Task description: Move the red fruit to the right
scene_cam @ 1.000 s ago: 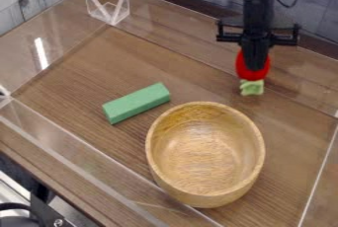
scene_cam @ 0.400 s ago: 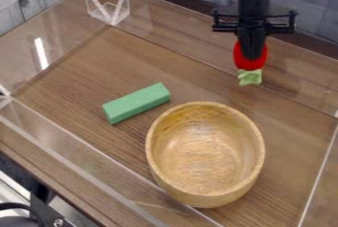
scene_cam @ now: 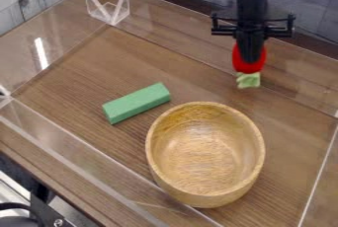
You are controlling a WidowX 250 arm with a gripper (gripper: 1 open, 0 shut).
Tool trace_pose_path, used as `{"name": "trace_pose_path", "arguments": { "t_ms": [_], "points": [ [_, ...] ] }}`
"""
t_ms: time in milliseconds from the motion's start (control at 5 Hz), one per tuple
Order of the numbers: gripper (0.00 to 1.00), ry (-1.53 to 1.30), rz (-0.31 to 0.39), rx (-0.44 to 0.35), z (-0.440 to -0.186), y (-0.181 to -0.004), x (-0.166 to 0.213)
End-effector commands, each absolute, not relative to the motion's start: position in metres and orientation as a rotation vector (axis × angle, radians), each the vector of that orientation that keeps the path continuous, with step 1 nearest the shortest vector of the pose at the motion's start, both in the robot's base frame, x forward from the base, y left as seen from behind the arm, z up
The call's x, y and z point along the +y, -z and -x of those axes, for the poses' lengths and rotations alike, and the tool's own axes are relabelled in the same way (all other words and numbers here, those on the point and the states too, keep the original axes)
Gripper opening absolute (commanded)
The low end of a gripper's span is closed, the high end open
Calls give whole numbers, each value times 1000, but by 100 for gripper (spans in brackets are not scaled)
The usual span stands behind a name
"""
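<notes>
The red fruit (scene_cam: 248, 65) is a small glossy strawberry with its light green leafy cap (scene_cam: 248, 80) pointing down. It hangs just above the wooden table at the far right, lifted off the surface. My gripper (scene_cam: 248, 55) comes straight down from the top of the view and is shut on the red fruit's upper half. The black fingers cover part of the fruit, so only its lower red body and the cap show.
A round wooden bowl (scene_cam: 205, 185) sits near the front, right of centre. A flat green block (scene_cam: 137, 103) lies to its left. Clear acrylic walls (scene_cam: 40, 53) fence the wooden table, with a small clear stand (scene_cam: 107, 7) at the back left.
The gripper has lifted the red fruit up off the table and shifted it slightly back. In the last half second it has barely moved.
</notes>
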State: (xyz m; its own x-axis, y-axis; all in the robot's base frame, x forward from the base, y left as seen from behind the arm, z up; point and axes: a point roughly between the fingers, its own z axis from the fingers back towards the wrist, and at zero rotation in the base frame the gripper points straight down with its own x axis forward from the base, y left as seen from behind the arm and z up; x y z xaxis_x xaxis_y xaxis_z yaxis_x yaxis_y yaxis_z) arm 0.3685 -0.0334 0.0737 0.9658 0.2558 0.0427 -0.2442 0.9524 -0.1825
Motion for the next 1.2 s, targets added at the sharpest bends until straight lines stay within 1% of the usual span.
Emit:
{"name": "trace_pose_path", "arguments": {
  "t_ms": [0, 1000],
  "points": [
    [0, -241, 186, -152, -375, -101, -34],
    [0, -246, 182, -140, -375, -93, -35]
  ]
}}
